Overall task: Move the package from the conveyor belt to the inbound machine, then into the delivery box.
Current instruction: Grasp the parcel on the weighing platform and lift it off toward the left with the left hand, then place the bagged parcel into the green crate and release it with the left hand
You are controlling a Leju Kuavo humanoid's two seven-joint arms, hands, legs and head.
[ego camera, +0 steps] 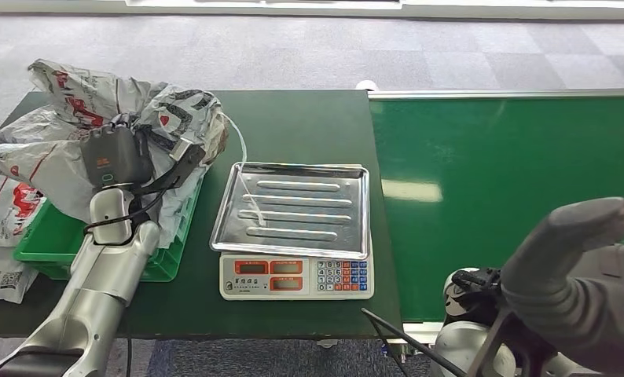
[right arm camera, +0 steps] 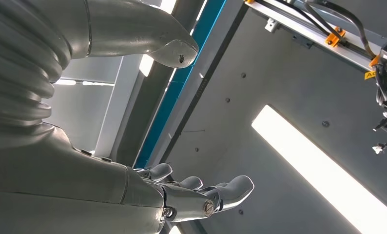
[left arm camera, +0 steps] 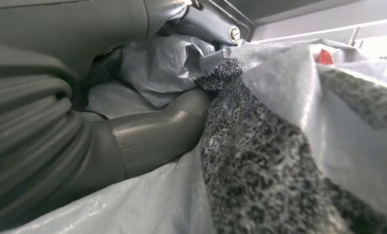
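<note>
Here, the left hand (ego camera: 179, 161) clutches a crumpled grey plastic package with red and black print (ego camera: 148, 110) above the green plastic delivery box (ego camera: 49, 236) on the dark desk (ego camera: 309, 118); beside it sits a steel-trayed scale (ego camera: 293, 208), then the green conveyor belt (ego camera: 513, 157); the right hand (right arm camera: 182, 192) hangs with its fingers (right arm camera: 230, 187) released.

left hand (ego camera: 185, 161) fingers buried in package (ego camera: 167, 110) (grip unclear)

My left hand (left arm camera: 147, 131) smooth matt grey plastic; package (ego camera: 167, 118) crinkly glossy plastic film; scale tray (ego camera: 293, 208) shiny ribbed metal; conveyor belt (ego camera: 513, 173) smooth glossy green.
</note>
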